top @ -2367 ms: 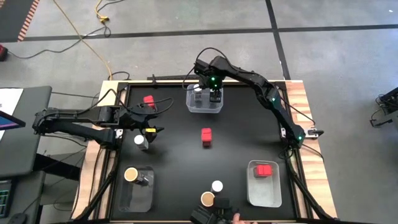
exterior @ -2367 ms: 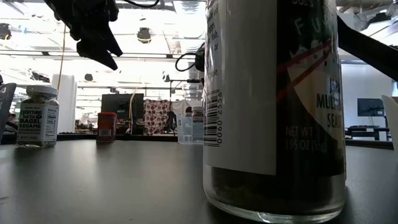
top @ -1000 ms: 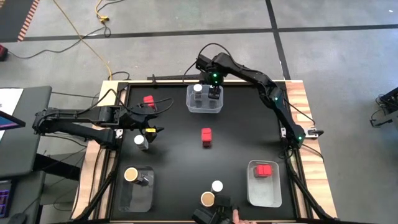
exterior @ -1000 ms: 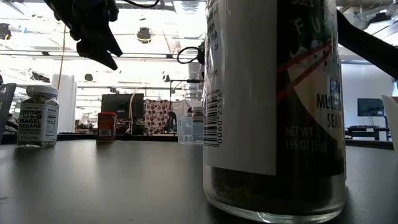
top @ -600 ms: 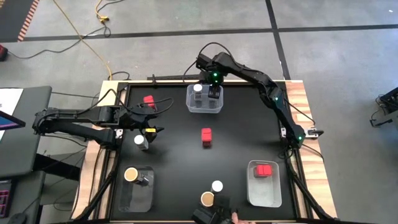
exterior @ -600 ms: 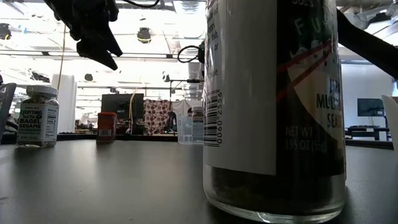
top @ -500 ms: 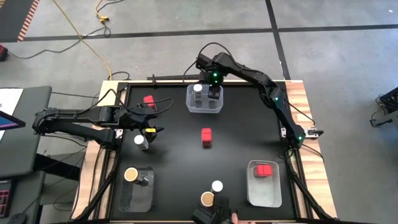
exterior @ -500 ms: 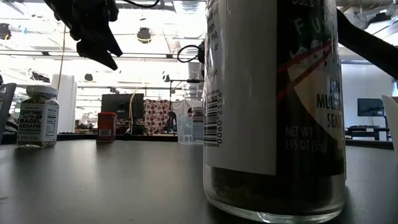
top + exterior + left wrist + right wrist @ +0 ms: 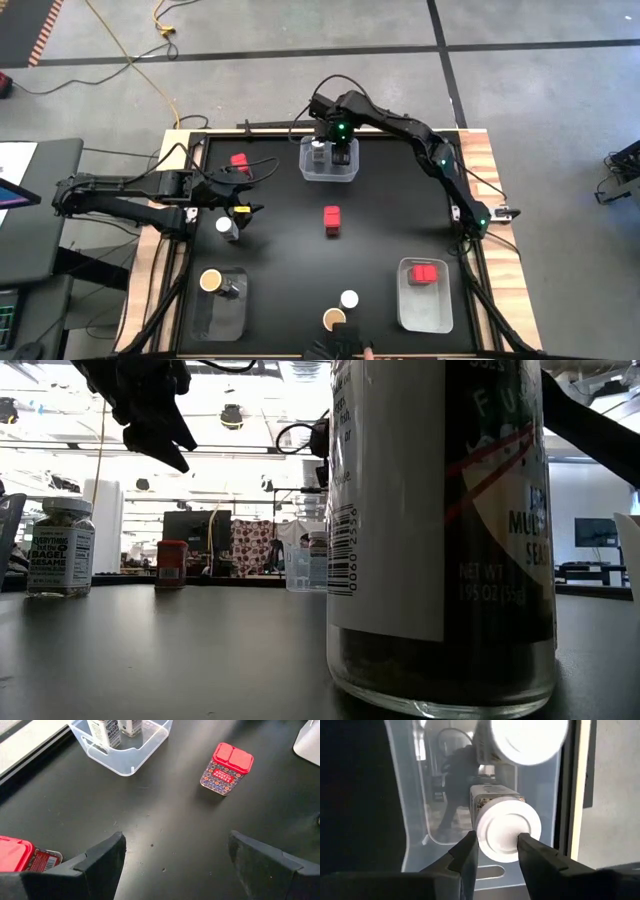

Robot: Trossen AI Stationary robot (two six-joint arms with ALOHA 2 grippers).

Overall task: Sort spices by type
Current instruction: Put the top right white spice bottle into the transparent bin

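The right gripper (image 9: 497,851) hangs over the far clear plastic bin (image 9: 329,172), its dark fingers close to a round, smooth white-lidded jar (image 9: 506,828); a second white lid (image 9: 527,739) is cut off beside it. The left gripper (image 9: 175,852) hovers at the left, jaws apart, near a red boxy tin (image 9: 227,768).

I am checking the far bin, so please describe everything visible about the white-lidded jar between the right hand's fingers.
The white-lidded jar is a small clear jar with a round, ridged white lid and a printed label below it. It stands upright inside the clear plastic bin at the table's far edge, beside a second white-lidded jar. The right hand is above it, one finger on each side of the lid, close to or touching it.
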